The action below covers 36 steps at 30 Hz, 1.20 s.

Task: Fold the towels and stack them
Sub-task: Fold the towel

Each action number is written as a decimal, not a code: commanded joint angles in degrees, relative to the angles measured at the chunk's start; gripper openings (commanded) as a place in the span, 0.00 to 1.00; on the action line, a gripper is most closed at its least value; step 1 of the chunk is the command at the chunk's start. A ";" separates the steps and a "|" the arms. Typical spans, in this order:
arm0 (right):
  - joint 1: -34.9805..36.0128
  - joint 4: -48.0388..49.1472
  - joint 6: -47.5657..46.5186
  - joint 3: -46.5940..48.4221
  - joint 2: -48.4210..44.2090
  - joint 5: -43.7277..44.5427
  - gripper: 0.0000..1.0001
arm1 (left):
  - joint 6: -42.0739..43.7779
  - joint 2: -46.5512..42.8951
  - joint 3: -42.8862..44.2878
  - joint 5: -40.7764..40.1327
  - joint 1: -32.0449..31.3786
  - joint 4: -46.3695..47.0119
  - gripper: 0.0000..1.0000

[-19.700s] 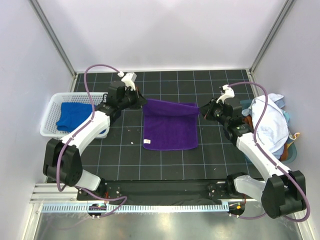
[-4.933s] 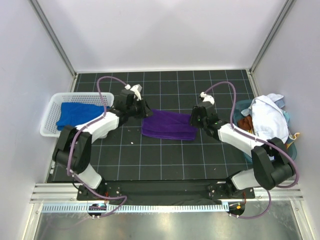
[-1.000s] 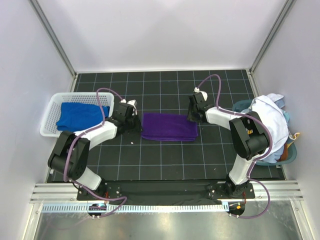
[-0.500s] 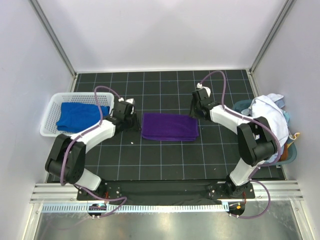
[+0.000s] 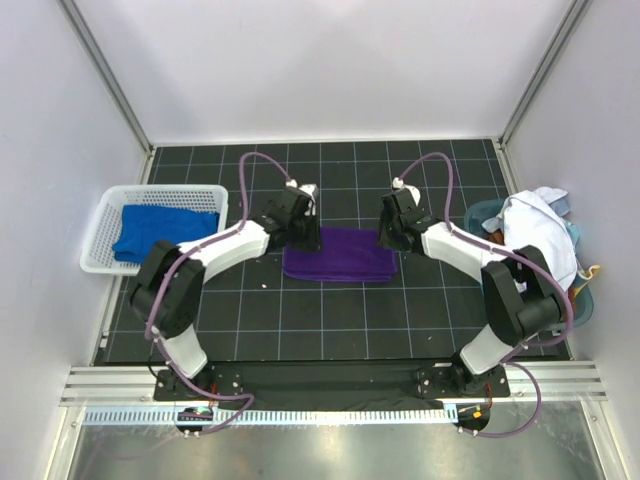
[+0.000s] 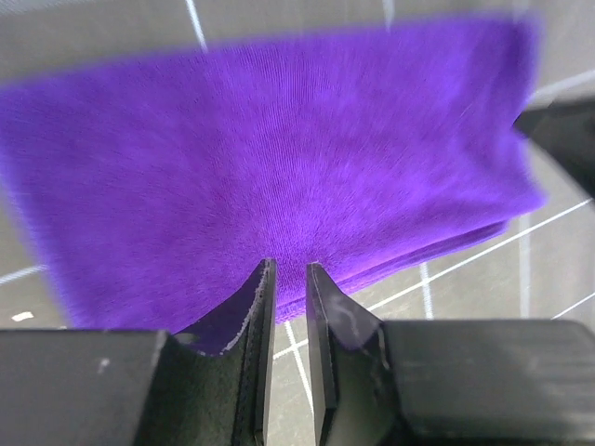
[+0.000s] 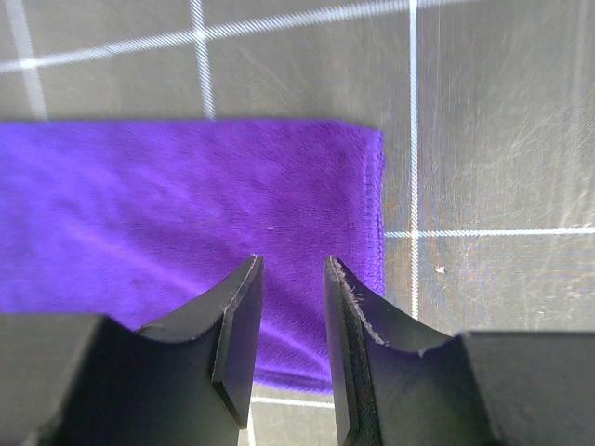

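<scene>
**Item 1, left gripper** (image 6: 286, 268), one. I read its jaws as a narrow slit apart with nothing between them. It hangs over the left end of the purple towel (image 6: 279, 158). From the wrist view I cannot tell whether the tips touch the cloth, and the towel's outline there is blurred.

**Item 2, right gripper** (image 7: 290, 262), one. Its jaws are parted wider and are empty, with purple cloth showing through the gap. It sits above the towel's right end, close to a corner. I cannot settle from here whether it touches the towel either.

**Item 3, purple towel**, one. It lies folded flat as a wide band at the middle of the table (image 5: 340, 330). Layered edges show at one corner in the left wrist view. In the top view both short ends are partly covered by the grippers.

**Item 4, blue towel** (image 5: 150, 228), one. It lies inside the white basket (image 5: 93, 250) at the table's left edge. Its folds are too small for me to read.

**Item 5, white towel** (image 5: 535, 245), one. It is heaped at the table's right edge over a teal tub (image 5: 478, 212) and hides most of that tub. Something orange-brown shows beneath it that I cannot identify.
</scene>
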 commanded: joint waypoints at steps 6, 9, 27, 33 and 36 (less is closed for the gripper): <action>-0.71 2.62 1.53 0.81 8.59 1.91 0.38 | 1.80 6.65 -3.23 3.12 -2.06 2.26 0.19; -1.85 3.42 1.62 -0.59 8.25 1.91 0.38 | 2.23 5.87 -7.27 1.27 -2.06 2.78 0.14; -2.04 -3.52 0.03 1.52 -3.16 2.08 0.39 | 2.15 -0.11 -0.71 -1.54 -1.89 -1.34 0.36; 1.04 0.24 2.49 -6.29 -6.87 1.03 0.39 | 1.80 -1.43 1.15 -5.85 1.45 -4.68 0.39; 1.75 1.92 3.20 -9.02 -6.61 0.85 0.39 | 1.44 -0.91 0.28 -7.08 3.91 -5.56 0.38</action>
